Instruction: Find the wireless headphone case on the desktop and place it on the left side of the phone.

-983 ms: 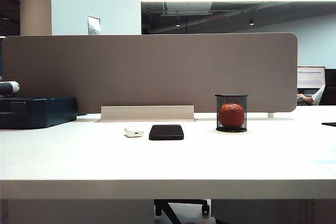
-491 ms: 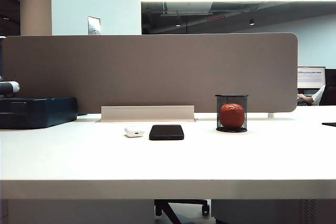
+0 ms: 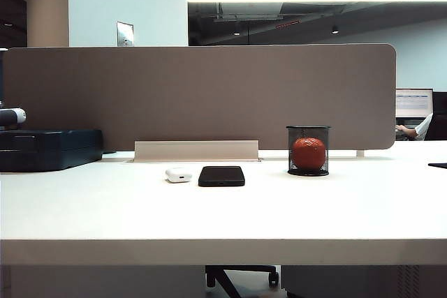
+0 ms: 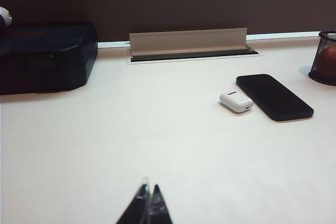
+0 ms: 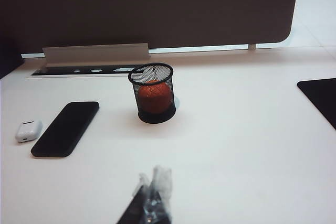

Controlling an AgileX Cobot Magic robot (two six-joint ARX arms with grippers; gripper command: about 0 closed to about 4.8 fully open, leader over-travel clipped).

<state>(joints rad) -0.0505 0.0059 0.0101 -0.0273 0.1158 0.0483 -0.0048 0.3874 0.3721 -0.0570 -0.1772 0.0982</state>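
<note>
Case point(image 3: 178, 174) sat just left of phone point(image 3: 221, 176) on desk point(image 3: 223, 214).
Left gripper point(image 4: 148, 198) and right gripper point(image 5: 152, 192) both closed, empty, well apart from case.

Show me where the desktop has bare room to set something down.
Widest bare patch: the front of the desktop, from the earbud case and phone to the front edge. Also bare: between phone and mesh cup, and right of the cup. Crowded: the dark case at far left. Both hands, left and right, are shut.
</note>
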